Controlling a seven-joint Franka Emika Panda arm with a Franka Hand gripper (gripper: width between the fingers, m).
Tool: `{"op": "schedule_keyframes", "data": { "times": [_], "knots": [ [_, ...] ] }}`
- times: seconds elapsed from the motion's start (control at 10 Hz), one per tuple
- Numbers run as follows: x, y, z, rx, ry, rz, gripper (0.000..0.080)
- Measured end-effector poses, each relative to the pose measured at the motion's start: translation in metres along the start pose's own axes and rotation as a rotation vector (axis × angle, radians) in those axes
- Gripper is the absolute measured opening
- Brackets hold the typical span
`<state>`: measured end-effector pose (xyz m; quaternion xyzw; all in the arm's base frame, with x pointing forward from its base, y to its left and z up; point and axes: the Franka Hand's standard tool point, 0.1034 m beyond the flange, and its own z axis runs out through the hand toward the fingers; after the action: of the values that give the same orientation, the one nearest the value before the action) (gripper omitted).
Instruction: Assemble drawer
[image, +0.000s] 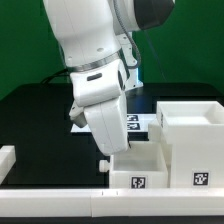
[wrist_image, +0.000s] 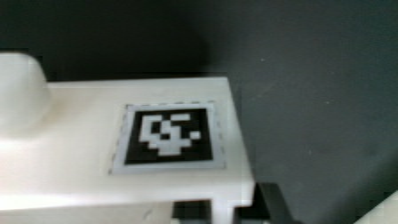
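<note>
"Two parts of the drawer (image: 185, 150) are in view," the operator reports. "The box shell (image: 195, 120) stands at the exterior view's right, on the near side of the counter (image: 35, 120). The tray (image: 140, 170) sits just beside it on the exterior view's left, with its tag (image: 139, 183) facing near. Contact between the two cannot be confirmed. The marker board (image: 132, 120) lies farther back, behind the arm."

"End effector state?" the technician asks.

"The end effector (image: 106, 158) is low at the tray's left wall. The jaws are clamped on that wall. The exterior view hides the tips behind the wrist body, but the wrist view shows them at its bottom edge, on both sides of the wall, and a white face with a tag (wrist_image: 173, 137) close below."

"Judged step: bring the tray to the shell," the technician states. "Procedure:
1. Confirm a firm hold or contact on the wall before any travel.
2. Keep the tray flat, since a tilt would likely catch an edge on the shell.
3. Move slowly, in a straight line.
4. Keep clear of the white rail (image: 55, 192) along the near edge.
5. Halt if the tray yaws."
</note>
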<state>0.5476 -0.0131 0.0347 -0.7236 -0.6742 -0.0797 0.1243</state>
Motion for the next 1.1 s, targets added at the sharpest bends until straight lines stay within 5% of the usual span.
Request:
{"op": "schedule_keyframes", "data": {
  "times": [1.1],
  "knots": [
    [0.002,0.01,-0.006,-0.02,-0.021,-0.035,0.0039]
  ]
}}
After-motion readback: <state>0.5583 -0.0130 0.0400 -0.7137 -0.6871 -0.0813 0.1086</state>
